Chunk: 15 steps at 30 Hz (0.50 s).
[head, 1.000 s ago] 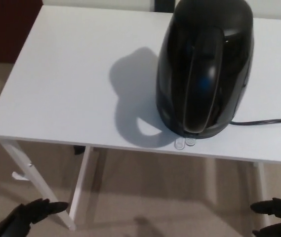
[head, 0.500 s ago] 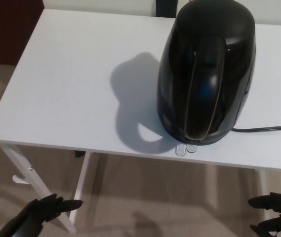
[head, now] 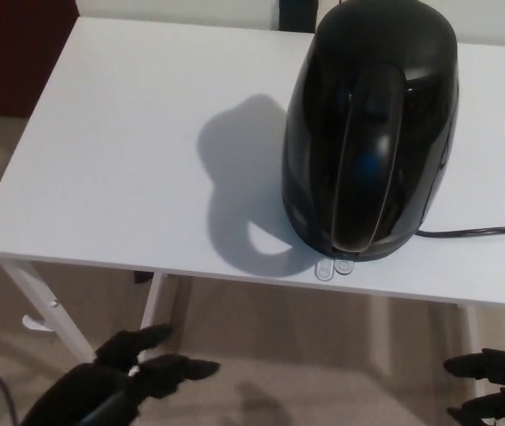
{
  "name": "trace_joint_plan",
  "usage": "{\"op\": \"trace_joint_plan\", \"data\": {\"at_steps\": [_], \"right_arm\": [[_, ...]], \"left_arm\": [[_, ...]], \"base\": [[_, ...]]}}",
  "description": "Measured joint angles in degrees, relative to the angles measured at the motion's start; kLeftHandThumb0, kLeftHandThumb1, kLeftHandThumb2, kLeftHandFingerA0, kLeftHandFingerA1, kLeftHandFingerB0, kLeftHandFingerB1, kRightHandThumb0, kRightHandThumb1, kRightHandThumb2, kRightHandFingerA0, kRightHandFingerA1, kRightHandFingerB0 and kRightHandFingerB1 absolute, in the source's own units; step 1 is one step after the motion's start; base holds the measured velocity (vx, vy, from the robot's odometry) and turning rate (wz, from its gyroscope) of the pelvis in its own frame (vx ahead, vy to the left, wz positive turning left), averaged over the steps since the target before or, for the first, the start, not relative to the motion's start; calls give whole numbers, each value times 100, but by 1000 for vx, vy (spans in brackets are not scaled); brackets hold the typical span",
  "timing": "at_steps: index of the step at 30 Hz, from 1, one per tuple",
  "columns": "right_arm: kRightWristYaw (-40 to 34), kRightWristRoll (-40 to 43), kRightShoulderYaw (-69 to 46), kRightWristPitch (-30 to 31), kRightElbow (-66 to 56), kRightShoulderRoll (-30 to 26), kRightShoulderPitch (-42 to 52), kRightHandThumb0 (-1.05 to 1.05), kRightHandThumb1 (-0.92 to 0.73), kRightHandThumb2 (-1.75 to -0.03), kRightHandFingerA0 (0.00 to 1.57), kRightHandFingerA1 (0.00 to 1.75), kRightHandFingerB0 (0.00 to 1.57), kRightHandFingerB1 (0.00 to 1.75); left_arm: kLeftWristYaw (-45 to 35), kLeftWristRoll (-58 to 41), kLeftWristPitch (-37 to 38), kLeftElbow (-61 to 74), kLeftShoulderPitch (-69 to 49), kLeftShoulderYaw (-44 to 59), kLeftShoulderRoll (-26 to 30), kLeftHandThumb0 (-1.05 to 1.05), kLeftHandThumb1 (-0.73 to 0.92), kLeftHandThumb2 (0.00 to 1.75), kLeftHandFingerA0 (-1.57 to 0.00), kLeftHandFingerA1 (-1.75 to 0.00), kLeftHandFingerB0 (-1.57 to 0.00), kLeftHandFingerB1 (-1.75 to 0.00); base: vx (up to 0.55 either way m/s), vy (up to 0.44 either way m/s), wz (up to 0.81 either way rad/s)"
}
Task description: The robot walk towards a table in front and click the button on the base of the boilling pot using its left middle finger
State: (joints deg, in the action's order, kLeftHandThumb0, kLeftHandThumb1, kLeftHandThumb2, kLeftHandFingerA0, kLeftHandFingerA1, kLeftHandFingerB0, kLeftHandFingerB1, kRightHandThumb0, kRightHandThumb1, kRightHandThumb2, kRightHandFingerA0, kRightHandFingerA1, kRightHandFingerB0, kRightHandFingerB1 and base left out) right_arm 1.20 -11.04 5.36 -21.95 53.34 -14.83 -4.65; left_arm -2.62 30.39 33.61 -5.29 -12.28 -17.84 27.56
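Now | left robot hand (head: pixel 132 373) fingers spread, empty, low at 7 o'clock, below tabletop (head: pixel 119 151) edge, reaching | right robot hand (head: pixel 496 390) spread, idle, 5 o'clock | boiling pot (head: pixel 369 124) at 1 o'clock, button (head: pixel 325 269) facing front edge for access

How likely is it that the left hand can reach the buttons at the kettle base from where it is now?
Probably yes. The left hand is open, below the table edge, and the buttons sit at the near edge, facing it. Nothing lies between; it must rise and move right.
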Motion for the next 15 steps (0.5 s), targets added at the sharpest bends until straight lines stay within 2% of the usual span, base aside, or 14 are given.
{"op": "trace_joint_plan", "data": {"at_steps": [9,10,15], "right_arm": [[29,13,24,-15,21,-1,-5,-47,-42,-83,67,59,55,53],[42,17,24,-21,27,-1,-2,-53,-47,-57,69,43,65,42],[129,38,14,-31,26,-1,35,-52,-45,-56,71,43,67,42]], "left_arm": [[-45,780,84,973,568,-768,50,-51,75,63,-30,-33,-27,-29],[-59,892,98,1040,670,-885,58,-51,75,63,-29,-33,-25,-29],[-47,1287,152,1066,1074,-1315,48,-50,75,63,-32,-34,-26,-29]], "base": [[0,0,0],[0,0,0],[0,0,0]]}}
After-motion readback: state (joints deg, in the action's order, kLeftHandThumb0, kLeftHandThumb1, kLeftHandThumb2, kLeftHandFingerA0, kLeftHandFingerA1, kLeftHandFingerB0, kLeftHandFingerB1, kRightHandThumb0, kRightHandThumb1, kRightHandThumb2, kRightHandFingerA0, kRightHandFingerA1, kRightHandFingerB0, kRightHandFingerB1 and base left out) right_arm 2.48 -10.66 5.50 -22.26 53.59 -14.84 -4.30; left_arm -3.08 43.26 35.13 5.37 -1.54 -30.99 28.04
